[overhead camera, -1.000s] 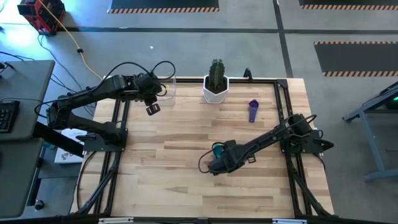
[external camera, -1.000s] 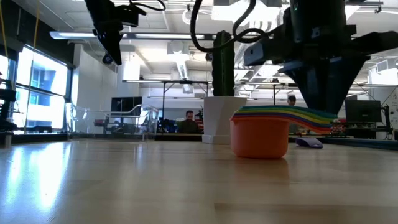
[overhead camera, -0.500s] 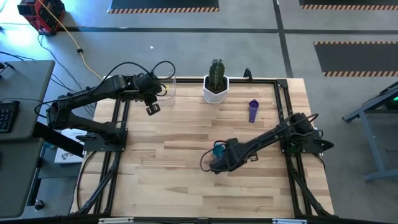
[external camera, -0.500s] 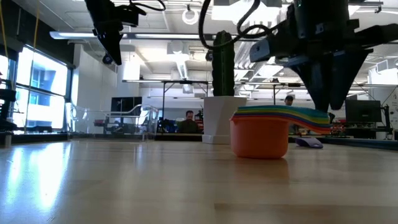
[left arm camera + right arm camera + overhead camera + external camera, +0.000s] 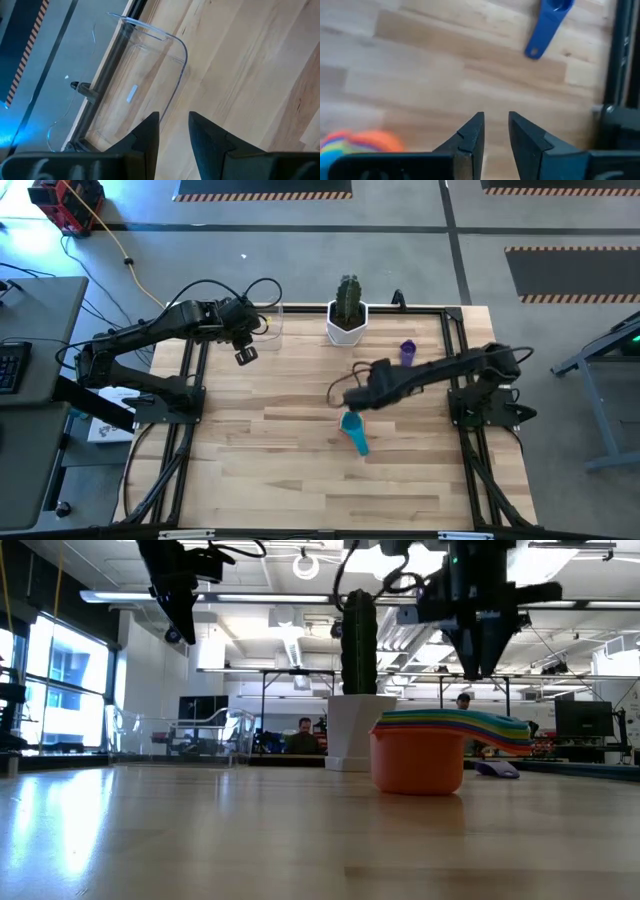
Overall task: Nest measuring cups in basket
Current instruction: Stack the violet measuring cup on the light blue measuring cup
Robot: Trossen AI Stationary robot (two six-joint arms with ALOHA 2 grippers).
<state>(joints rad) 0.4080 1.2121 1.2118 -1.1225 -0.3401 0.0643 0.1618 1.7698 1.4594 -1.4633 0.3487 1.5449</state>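
Note:
A nested stack of measuring cups [image 5: 351, 426] rests on its orange bottom cup [image 5: 417, 762] mid-table, light blue on top, the handles fanned out to one side [image 5: 490, 727]. A lone dark blue cup [image 5: 407, 353] lies toward the far right, also in the right wrist view [image 5: 547, 22]. The clear basket [image 5: 272, 321] stands at the far left edge. My right gripper [image 5: 350, 394] hangs above the table just beyond the stack, fingers slightly apart with nothing between them [image 5: 495, 131]. My left gripper [image 5: 246, 355] hovers beside the basket [image 5: 142, 75], likewise slightly open and holding nothing [image 5: 173, 134].
A white pot with a cactus [image 5: 347, 313] stands at the far edge between the basket and the dark blue cup. The black frame rails [image 5: 455, 350] run along the table's sides. Bare wood [image 5: 260, 450] spreads across the near half.
My right gripper has risen from the stack's handles and swung toward the far edge, tipping as it went. The stack stays on the table where it was. My left arm has kept still.

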